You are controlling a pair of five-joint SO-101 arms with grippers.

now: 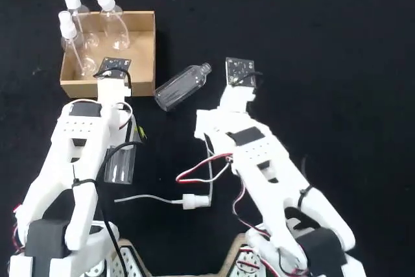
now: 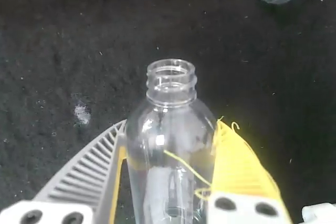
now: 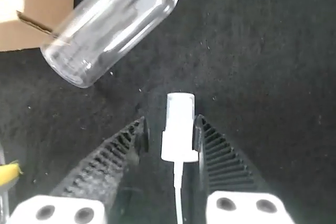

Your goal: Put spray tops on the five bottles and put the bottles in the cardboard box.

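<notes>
Clear bottle (image 2: 170,129), open threaded neck

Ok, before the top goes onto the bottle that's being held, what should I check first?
1. Bottle clamped in left gripper: ok.
2. Its neck open, no top on: ok.
3. Spray top firmly held by right gripper: not ok.
4. Top lined up over neck: not ok, they are apart.
5. Free space in box beside three finished bottles: ok.
</notes>
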